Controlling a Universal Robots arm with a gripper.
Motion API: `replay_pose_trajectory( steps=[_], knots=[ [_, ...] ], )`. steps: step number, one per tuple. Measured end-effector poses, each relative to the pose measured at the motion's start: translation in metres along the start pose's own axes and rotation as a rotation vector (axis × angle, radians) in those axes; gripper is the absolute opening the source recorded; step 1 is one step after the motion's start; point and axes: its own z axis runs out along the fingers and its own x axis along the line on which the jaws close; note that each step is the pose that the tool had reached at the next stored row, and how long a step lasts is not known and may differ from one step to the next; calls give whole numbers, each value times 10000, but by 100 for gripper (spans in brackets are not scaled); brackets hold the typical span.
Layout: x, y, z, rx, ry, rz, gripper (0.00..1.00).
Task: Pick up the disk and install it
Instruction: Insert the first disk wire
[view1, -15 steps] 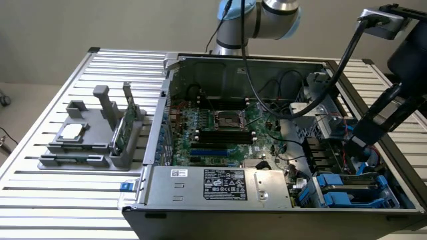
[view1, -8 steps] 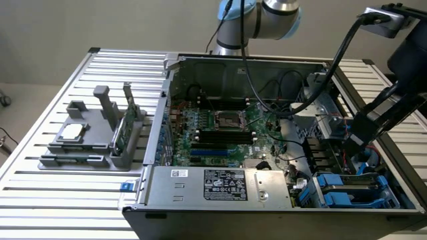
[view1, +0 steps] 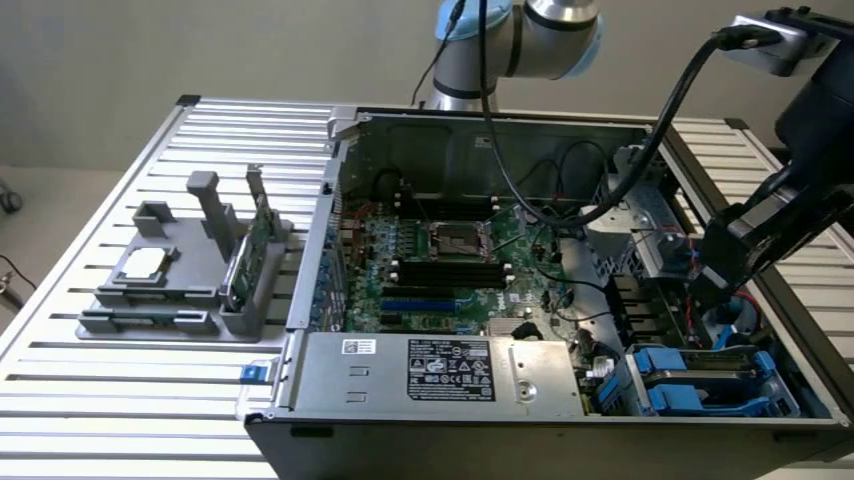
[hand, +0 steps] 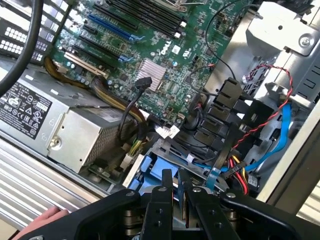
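The disk (view1: 694, 385), in its blue carrier rails, lies in the drive bay at the front corner of the open computer case (view1: 561, 130), on the exterior view's right. In the wrist view its blue carrier (hand: 150, 176) shows just beyond my fingertips. My gripper (view1: 711, 292) (hand: 175, 176) hangs over that bay, pointing down into the case. Its black fingers (hand: 160, 200) stand close together with only a narrow slit, and I see nothing silver between them. Whether the tips touch the carrier I cannot tell.
A silver power supply (view1: 441, 370) sits beside the bay, with the green motherboard (view1: 454, 250) behind it. Blue and red cables (hand: 280, 125) run close to the gripper. On the slatted table (view1: 107, 400) a grey fixture holds a processor chip (view1: 144, 265) and a green card (view1: 247, 265).
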Motion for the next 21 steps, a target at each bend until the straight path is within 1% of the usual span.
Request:
replay_pose_trajectory(
  steps=[5, 8, 10, 15, 21],
  knots=[
    [0, 1, -2, 75, -222, 418, 20],
    [-1, 2, -1, 108, -341, 703, 20],
    [-2, 2, -1, 121, -407, 914, 20],
    [-2, 3, -3, 104, -503, 1470, 20],
    [-1, 3, -1, 37, -601, 2132, 20]
  ],
)
